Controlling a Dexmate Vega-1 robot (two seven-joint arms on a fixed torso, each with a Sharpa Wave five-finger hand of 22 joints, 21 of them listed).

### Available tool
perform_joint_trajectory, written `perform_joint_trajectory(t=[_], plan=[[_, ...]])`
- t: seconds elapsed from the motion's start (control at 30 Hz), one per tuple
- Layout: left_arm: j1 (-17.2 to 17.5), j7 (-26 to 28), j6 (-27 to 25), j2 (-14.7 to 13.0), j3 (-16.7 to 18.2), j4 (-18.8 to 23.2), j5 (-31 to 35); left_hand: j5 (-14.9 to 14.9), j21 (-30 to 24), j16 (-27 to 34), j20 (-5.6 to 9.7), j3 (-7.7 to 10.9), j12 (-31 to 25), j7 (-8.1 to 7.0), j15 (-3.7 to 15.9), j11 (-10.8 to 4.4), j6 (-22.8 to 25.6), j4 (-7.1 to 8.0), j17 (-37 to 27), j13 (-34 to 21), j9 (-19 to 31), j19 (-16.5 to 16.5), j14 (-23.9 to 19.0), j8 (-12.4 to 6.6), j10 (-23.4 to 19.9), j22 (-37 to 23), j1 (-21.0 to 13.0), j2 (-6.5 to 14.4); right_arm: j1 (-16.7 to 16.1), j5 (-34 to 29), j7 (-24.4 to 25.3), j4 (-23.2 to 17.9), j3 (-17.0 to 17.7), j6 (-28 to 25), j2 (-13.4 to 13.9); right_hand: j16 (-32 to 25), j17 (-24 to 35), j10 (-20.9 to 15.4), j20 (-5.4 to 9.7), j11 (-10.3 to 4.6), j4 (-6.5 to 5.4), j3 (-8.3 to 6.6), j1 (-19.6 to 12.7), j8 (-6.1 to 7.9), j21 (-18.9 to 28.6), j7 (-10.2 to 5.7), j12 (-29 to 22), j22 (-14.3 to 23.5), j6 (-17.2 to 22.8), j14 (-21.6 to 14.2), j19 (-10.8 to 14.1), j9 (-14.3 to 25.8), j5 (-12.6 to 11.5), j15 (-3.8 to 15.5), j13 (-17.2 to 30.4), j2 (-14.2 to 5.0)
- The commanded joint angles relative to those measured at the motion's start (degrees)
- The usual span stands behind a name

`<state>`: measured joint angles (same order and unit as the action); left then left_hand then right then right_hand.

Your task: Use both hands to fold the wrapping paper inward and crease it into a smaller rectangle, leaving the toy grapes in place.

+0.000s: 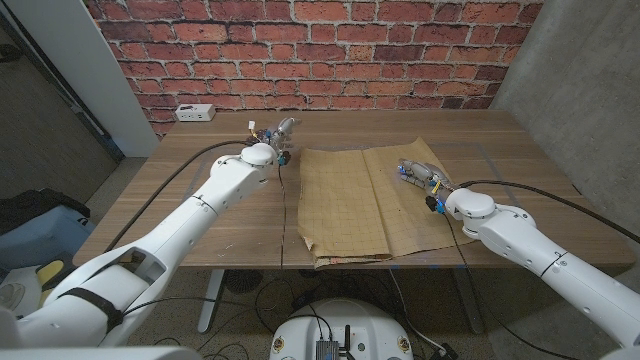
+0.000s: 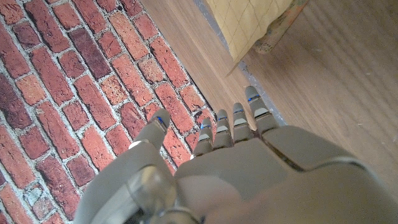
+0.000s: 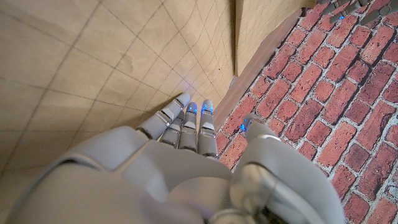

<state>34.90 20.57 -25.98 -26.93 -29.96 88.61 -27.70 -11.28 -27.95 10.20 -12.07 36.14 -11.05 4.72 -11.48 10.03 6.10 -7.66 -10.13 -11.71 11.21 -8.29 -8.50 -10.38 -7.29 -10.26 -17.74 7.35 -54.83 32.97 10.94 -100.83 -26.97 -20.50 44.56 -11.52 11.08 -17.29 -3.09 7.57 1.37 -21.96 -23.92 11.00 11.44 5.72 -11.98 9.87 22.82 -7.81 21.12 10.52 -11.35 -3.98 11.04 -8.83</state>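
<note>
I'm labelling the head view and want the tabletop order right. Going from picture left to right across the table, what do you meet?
White power strip → left hand → wrapping paper → right hand, which lies over the paper's right part.

Wooden table [image 1: 200, 160] carries folded wrapping paper [image 1: 350, 200] and a power strip [image 1: 195, 112].
</note>
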Motion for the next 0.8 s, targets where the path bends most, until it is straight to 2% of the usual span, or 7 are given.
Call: perform_joint_trajectory(t=[0.03, 0.2, 0.33, 0.5, 0.57, 0.67, 0.8], plan=[[-1.1, -6.1, 0.4, 1.8, 1.2, -5.9, -5.9, -0.4, -0.3, 0.6, -0.01, -0.09, -0.5, 0.09, -0.43, 0.68, -0.4, 0.22, -0.2, -0.2, 0.0, -0.8, -0.4, -0.36, -0.3, -0.3, 0.3, 0.3, -0.1, 0.4, 0.6, -0.7, 0.4, -0.8, 0.2, 0.1, 0.1, -0.2, -0.78, 0.24, 0.25, -0.33, 0.4, 0.03, -0.1, 0.01, 0.3, 0.0, 0.5, -0.3, 0.2, 0.2, 0.0, -0.33, 0.1, 0.01], [-1.3, -12.8, 5.0, 2.3, 1.7, -9.7, -9.0, -0.4, -1.4, 1.4, 0.36, 0.00, -1.0, 0.29, 0.25, 0.96, -0.9, 0.47, -0.1, -0.2, 0.0, -5.2, -3.3, -0.45, -1.0, -0.4, 0.5, 0.7, -0.2, 0.3, 0.5, -0.7, 0.4, -0.7, 0.3, 0.1, 0.1, -0.3, -0.80, 0.22, 0.33, -0.37, 0.4, 0.02, -0.1, -0.02, 0.3, 0.0, 0.5, -0.3, 0.3, 0.2, 0.0, -0.36, 0.1, 0.02], [-1.2, -14.8, 4.4, 2.1, 2.1, -9.7, -11.3, -0.5, -2.8, 1.7, 0.42, 0.38, -1.4, 0.21, 1.19, 1.08, -1.3, 0.18, 0.0, -0.1, 0.0, -10.1, -5.8, -0.56, -2.0, -0.4, 0.2, 0.8, -0.3, 0.1, 0.5, -0.7, 0.4, -0.3, 0.4, 0.1, 0.1, -0.3, -0.79, 0.29, 0.35, -0.38, 0.4, 0.02, -0.1, -0.03, 0.3, 0.0, 0.5, -0.3, 0.3, 0.2, 0.0, -0.33, 0.1, 0.03], [-0.4, -16.4, 5.0, 1.8, 2.4, -9.5, -13.2, -0.5, -4.7, 2.4, 0.75, 0.93, -1.8, 0.28, 2.39, 0.91, -1.5, 0.16, 0.0, -0.1, 0.0, -17.6, -11.0, -0.69, -3.3, -0.2, 0.2, 0.6, -0.5, 0.1, 0.5, -0.8, 0.4, -0.2, 0.5, 0.1, 0.1, -0.3, -0.82, 0.27, 0.38, -0.38, 0.5, 0.02, -0.1, -0.07, 0.3, 0.0, 0.5, -0.3, 0.2, 0.2, 0.0, -0.35, 0.2, 0.03], [-0.2, -17.5, 5.3, 1.6, 2.6, -9.4, -14.1, -0.6, -5.1, 2.5, 1.07, 1.11, -1.7, 0.26, 2.81, 0.94, -1.6, 0.11, 0.0, -0.1, 0.0, -19.2, -12.2, -0.71, -3.4, -0.1, 0.1, 0.6, -0.5, 0.2, 0.4, -0.8, 0.4, -0.2, 0.4, 0.1, 0.1, -0.3, -0.82, 0.26, 0.40, -0.39, 0.5, 0.03, -0.1, -0.07, 0.3, 0.0, 0.5, -0.3, 0.2, 0.2, 0.0, -0.36, 0.2, 0.03], [-0.2, -19.0, 2.8, 0.7, 2.7, -8.5, -16.2, -0.6, -5.6, 2.4, 1.03, 1.35, -1.7, 0.21, 2.71, 1.08, -3.0, -0.06, 0.1, -0.1, 0.0, -21.5, -13.5, -0.26, -3.7, -0.1, 0.1, 0.4, -0.5, 0.1, 0.5, -0.8, 0.3, 0.0, 0.4, 0.1, 0.1, -0.3, -0.79, 0.21, 0.40, -0.40, 0.5, 0.02, -0.1, -0.07, 0.3, 0.0, 0.5, -0.3, 0.3, 0.2, 0.0, -0.37, 0.2, 0.02], [-1.1, -21.6, -2.5, -1.3, 1.9, -7.0, -18.5, -0.5, -5.3, 1.9, 1.06, 1.16, -1.7, -0.24, 2.43, 1.89, -6.3, -0.33, 0.1, -0.1, -0.1, -22.0, -13.9, 0.51, -4.0, 0.0, 0.3, -0.6, -0.8, 0.1, 0.8, -1.2, 0.6, -0.1, 0.5, 0.1, 0.1, -0.4, -0.80, 0.19, 0.40, -0.41, 0.5, 0.01, -0.1, -0.09, 0.3, 0.0, 0.5, -0.3, 0.3, 0.2, 0.0, -0.34, 0.2, 0.01]])
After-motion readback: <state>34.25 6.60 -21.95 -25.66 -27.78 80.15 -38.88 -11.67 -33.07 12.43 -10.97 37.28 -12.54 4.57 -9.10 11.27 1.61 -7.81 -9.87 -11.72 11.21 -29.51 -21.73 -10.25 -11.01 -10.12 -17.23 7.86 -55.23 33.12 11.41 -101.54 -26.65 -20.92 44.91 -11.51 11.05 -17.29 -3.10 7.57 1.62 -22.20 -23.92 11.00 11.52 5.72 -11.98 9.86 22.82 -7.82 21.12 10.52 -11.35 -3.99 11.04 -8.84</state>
